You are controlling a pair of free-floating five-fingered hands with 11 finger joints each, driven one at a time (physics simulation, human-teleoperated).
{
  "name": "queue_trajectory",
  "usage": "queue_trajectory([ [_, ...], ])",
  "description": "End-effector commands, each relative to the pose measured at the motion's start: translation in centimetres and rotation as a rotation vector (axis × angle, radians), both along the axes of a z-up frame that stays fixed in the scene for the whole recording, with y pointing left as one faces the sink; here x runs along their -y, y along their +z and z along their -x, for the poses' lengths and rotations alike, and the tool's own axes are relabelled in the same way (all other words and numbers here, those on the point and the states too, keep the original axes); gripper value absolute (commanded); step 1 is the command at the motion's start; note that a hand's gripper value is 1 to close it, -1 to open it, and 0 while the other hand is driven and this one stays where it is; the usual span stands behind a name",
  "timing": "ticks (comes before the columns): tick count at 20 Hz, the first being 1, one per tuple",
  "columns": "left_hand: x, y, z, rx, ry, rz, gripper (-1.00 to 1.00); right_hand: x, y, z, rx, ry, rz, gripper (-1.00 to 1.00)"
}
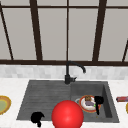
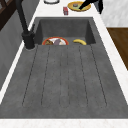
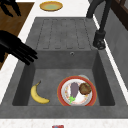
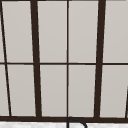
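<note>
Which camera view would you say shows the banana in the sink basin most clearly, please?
The right side view: the banana lies in full view on the basin floor, left of the red-rimmed plate and below the right hand. The left side view shows it as a small yellow curve beside the plate. In the front view the basin's near rim hides nearly all of the banana.

Right hand (image 1: 99,100) hangs with fingers (image 3: 30,55) straight; left hand (image 1: 37,117) seemingly curled.
</note>
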State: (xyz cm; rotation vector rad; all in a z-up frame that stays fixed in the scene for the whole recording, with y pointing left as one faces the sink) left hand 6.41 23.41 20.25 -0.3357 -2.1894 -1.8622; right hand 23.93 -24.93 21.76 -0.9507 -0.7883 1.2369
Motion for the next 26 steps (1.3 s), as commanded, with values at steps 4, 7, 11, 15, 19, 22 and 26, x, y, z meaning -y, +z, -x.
queue_trajectory([
  [4,0.0,0.0,0.0,0.000,0.000,0.000,0.00,-0.1,0.3,5.5,0.001,0.000,-0.057,-1.00],
  [7,0.0,0.0,0.0,0.000,0.000,0.000,0.00,-0.2,0.3,7.9,0.004,0.000,-0.061,-1.00],
  [11,0.0,0.0,0.0,0.000,0.000,0.000,0.00,-0.6,-0.4,11.2,0.019,-0.019,-0.041,-1.00],
  [15,0.0,0.0,0.0,0.000,0.000,0.000,0.00,-0.8,-1.1,14.4,0.009,-0.019,-0.032,-1.00],
  [19,0.0,0.0,0.0,0.000,0.000,0.000,0.00,-0.9,-1.9,15.8,0.006,0.000,-0.033,-1.00],
  [22,0.0,0.0,0.0,0.000,0.000,0.000,0.00,-0.8,-1.7,15.3,-0.021,0.002,-0.021,-1.00],
  [26,1.0,0.5,0.0,-0.009,0.006,0.000,-1.00,-0.8,-2.0,15.6,-0.031,0.009,-0.011,0.00],
])
